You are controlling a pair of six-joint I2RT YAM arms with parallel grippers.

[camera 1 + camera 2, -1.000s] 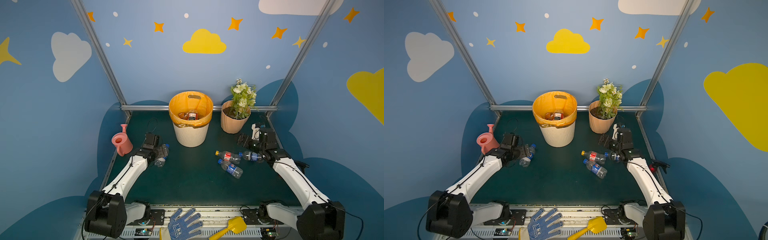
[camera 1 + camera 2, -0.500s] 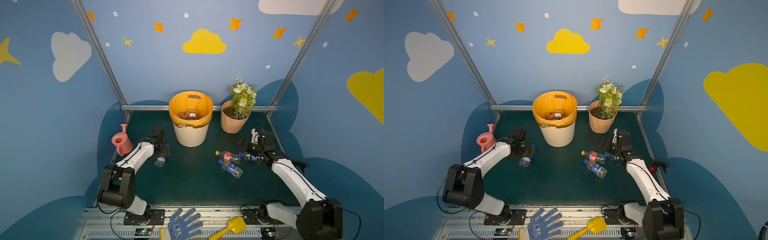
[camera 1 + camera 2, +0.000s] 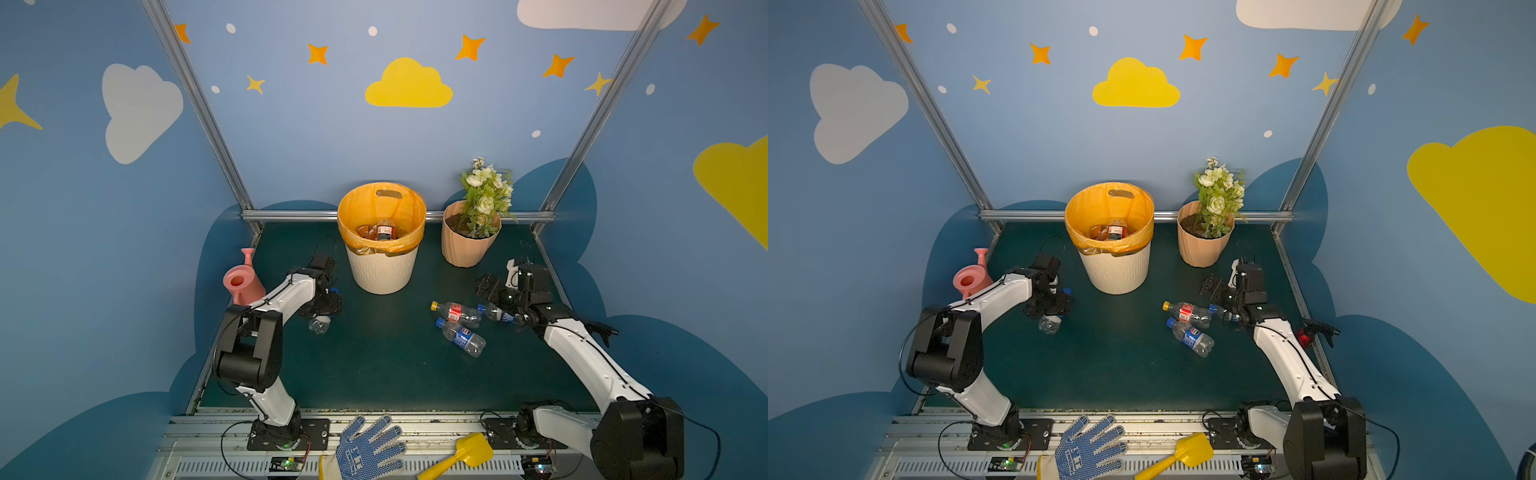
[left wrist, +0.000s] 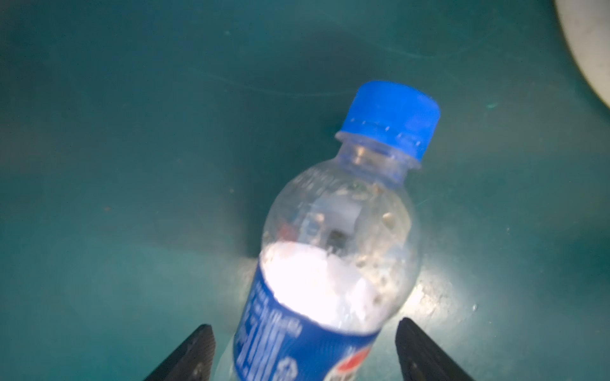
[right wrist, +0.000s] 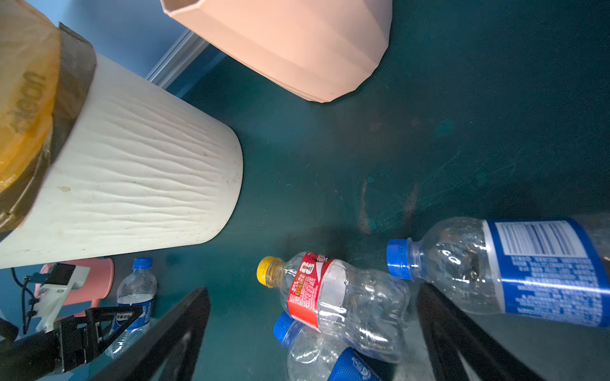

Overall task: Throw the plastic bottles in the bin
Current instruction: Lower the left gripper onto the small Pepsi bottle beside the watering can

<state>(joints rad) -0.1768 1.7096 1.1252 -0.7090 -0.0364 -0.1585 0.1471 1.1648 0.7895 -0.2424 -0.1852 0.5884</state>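
The bin (image 3: 381, 270), cream with an orange liner, stands at the back middle and holds several plastic bottles (image 3: 384, 230). A blue-capped, blue-labelled bottle (image 4: 330, 264) lies left of it, also in a top view (image 3: 320, 324). My left gripper (image 4: 303, 325) straddles its label, open, with a gap on each side. On the right lie three bottles: a yellow-capped red-labelled one (image 3: 457, 311), a blue-capped one (image 3: 461, 338) in front of it, and another blue-capped one (image 3: 496, 313). My right gripper (image 5: 313, 293) hovers open over them, the red-labelled bottle (image 5: 330, 297) between its fingers, untouched.
A peach flowerpot (image 3: 467, 245) with white flowers stands right of the bin. A pink watering can (image 3: 241, 284) sits at the left edge behind my left arm. A blue glove (image 3: 365, 449) and a yellow scoop (image 3: 469, 453) lie on the front rail.
My left arm has swung right toward the bin and come down over the blue-labelled bottle, its jaws narrowing around it. The right gripper has barely shifted and stays wide.
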